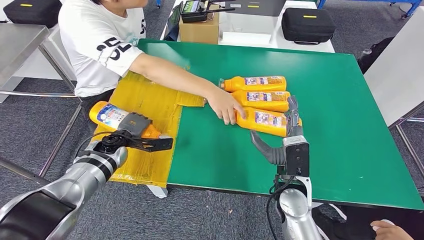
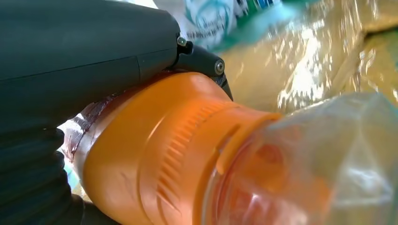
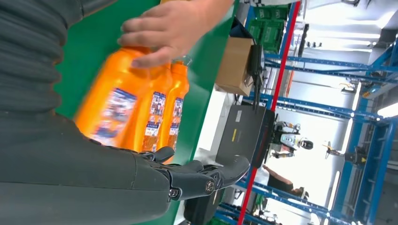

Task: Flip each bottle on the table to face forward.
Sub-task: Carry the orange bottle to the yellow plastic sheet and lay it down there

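Green table [image 1: 350,125]; left hand [image 1: 131,136] grips glossy orange bottle [image 1: 112,116].

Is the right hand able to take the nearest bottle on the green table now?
Probably not yet. The right hand is open well above the nearest bottle, but a person's hand rests on that bottle's neck end.
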{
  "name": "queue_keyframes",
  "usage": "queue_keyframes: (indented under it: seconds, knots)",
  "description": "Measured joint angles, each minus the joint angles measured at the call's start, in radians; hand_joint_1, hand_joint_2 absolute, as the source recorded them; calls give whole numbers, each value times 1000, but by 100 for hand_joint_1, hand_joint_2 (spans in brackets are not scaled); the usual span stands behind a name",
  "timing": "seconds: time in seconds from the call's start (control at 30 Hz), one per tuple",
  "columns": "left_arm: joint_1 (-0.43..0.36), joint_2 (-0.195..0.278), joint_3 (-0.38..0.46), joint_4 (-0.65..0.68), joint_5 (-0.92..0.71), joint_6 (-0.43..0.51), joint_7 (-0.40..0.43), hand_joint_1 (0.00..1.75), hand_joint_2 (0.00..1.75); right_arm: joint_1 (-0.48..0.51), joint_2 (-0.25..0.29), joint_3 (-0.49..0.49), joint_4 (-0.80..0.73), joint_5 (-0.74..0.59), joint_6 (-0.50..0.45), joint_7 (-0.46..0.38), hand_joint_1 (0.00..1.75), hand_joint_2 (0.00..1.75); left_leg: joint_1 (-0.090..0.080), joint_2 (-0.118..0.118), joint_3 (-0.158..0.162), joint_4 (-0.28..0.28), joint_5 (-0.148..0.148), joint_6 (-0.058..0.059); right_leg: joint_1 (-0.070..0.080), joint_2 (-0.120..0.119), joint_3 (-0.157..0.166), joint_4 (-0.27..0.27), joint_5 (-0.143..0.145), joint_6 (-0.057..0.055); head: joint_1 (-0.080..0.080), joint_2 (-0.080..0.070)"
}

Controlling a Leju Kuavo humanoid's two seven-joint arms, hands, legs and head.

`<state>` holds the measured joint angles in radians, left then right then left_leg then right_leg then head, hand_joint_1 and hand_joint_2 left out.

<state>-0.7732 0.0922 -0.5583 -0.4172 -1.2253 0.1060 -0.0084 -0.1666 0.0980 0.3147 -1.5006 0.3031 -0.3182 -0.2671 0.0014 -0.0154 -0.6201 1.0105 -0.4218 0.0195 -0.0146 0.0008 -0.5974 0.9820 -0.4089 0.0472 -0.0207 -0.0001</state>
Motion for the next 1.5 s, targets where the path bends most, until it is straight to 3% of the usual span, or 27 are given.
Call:
queue_keyframes:
  seconds: [0.03, 0.13, 0.17, 0.43, 0.8, 1.03, 1.17, 1.33, 1.5]
  knots:
    - [-10, 2, -1, 9, 3, -32, -10, 166, 175, 0, 0, 0, 0, -2, 4, 1, 0, 175, 0, 0, 0, 0, 0, 0, 0, 0, 0, 0, 0, 0, 0, 0]
    - [-28, 8, -3, 27, 16, -89, -57, 35, 175, -1, -1, 0, 0, -13, 12, 0, 0, 175, 0, 1, 1, 0, 0, 0, 0, 0, 0, 0, 0, 0, 0, 0]
    - [-32, 10, -3, 31, 20, -96, -70, 0, 175, -2, -1, 0, 0, -18, 14, 0, 0, 175, 0, 1, 1, 0, 0, 0, 0, 0, 0, 0, 0, 0, 0, 0]
    - [-39, 17, -6, 48, 77, -84, -150, 0, 175, -10, -8, 0, 1, -43, 22, -6, 0, 175, 0, 1, 1, 0, 0, 0, 0, 0, 1, 0, 0, 0, 0, 0]
    - [-38, 23, 0, 51, 121, -67, -186, 0, 175, -11, -16, 1, 4, -52, 23, -6, 0, 175, 0, 1, 1, 0, 0, 0, 0, 0, 1, 0, 0, 0, 0, 0]
    - [10, 39, 117, 31, 405, -46, -425, 0, 175, -12, -25, 1, 11, -67, 23, -19, 0, 175, 0, 1, 1, 0, 0, 0, 0, 1, 0, 0, 0, 0, 0, 0]
    - [78, 61, 231, -30, 636, -153, -580, 0, 175, -16, -35, 1, 20, -72, 23, -25, 0, 0, 0, 1, 1, 0, 0, 0, 0, 1, 0, 0, 0, 0, 0, 0]
    - [204, 94, 375, -160, 885, -369, -676, 0, 175, -30, -56, 3, 45, -49, 25, -9, 0, 0, 0, 2, 1, 0, 0, 0, 0, 1, -1, 0, 0, 0, 0, 0]
    - [283, 105, 451, -248, 923, -405, -682, 0, 175, -42, -70, 6, 68, -37, 29, -2, 0, 0, 0, 1, 1, 0, 0, 0, 0, 1, -1, 0, 0, 0, 0, 0]
